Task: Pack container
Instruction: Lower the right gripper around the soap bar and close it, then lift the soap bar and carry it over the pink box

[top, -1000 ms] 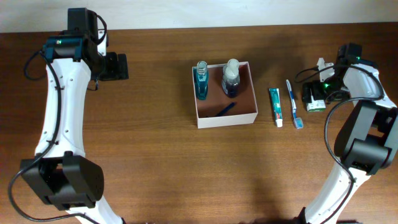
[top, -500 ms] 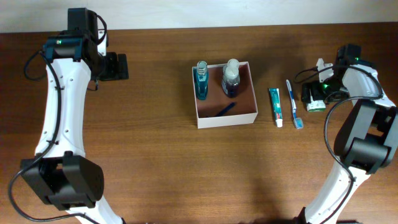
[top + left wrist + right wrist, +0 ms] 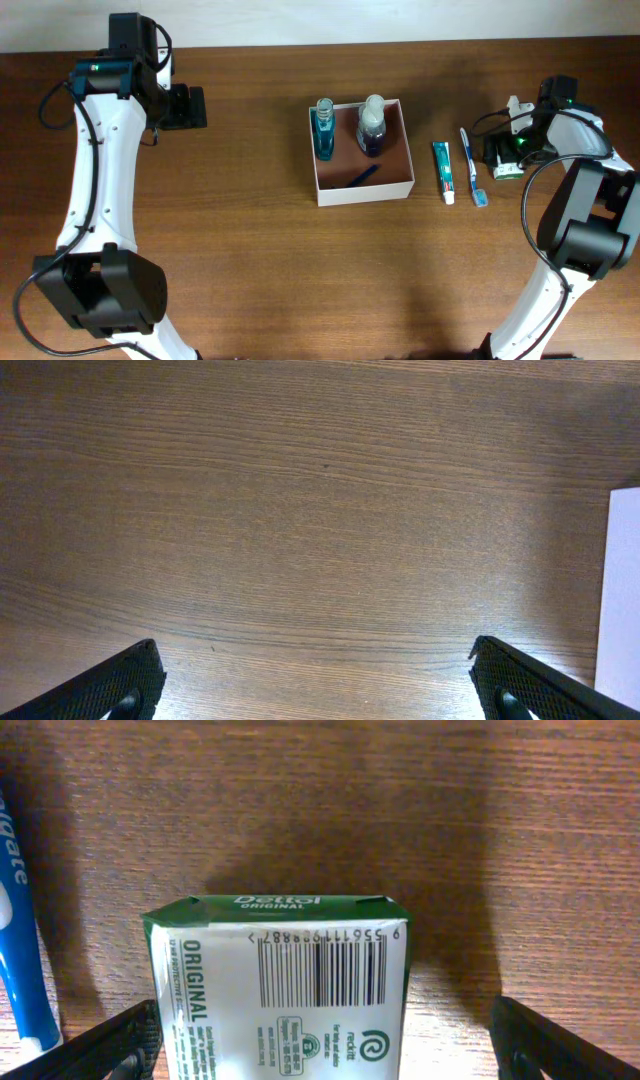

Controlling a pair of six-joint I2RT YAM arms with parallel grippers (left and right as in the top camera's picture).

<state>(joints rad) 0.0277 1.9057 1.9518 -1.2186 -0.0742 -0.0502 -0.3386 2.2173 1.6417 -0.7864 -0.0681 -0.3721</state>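
Between the wide-apart jaws of the right pincer (image 3: 335, 1045) a green soap packet (image 3: 285, 980) is noted. Beyond it, a toothbrush (image 3: 471, 166) and toothpaste (image 3: 443, 170) are laid. Farther off the container (image 3: 365, 194) is placed, two bottles (image 3: 371, 125) upright inside. The left pincer (image 3: 320, 685) is likewise spread, well apart from the container.

Even, soft light fills my overhead view around the container (image 3: 365, 192), while my left wrist view shows pale glare on the table (image 3: 520, 560) beside its white wall, and my right wrist view is dim and shadowed.
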